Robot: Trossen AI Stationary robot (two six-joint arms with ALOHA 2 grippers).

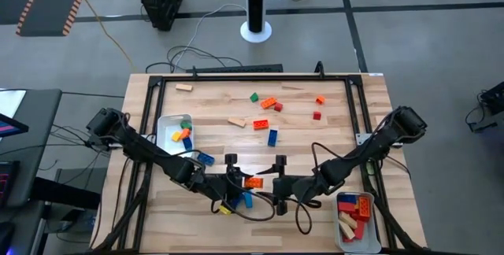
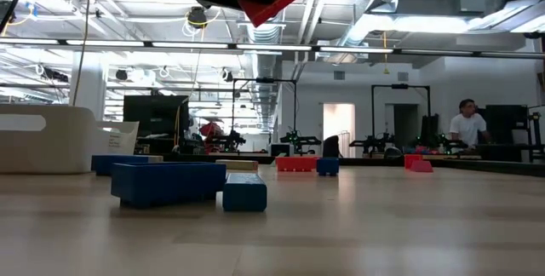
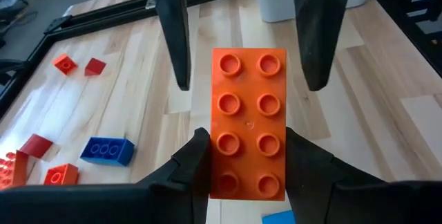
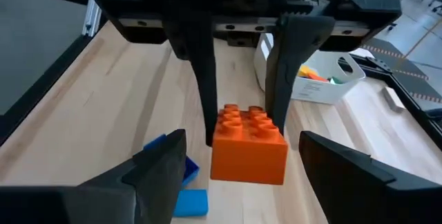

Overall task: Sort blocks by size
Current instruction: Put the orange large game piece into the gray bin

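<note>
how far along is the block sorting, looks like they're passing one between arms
Partly done. The left tray and right tray each hold a few blocks already. In hand: the left gripper grips a long orange brick in mid-air, with the right gripper open around its far end, apparently a handover. Left: loose blocks on the table, including blue bricks near the left arm.

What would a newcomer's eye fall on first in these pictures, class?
The long orange brick, held off the table at the near middle in the left gripper. The right gripper faces it, jaws wide open either side of its far end. White trays of sorted blocks flank both arms.
</note>
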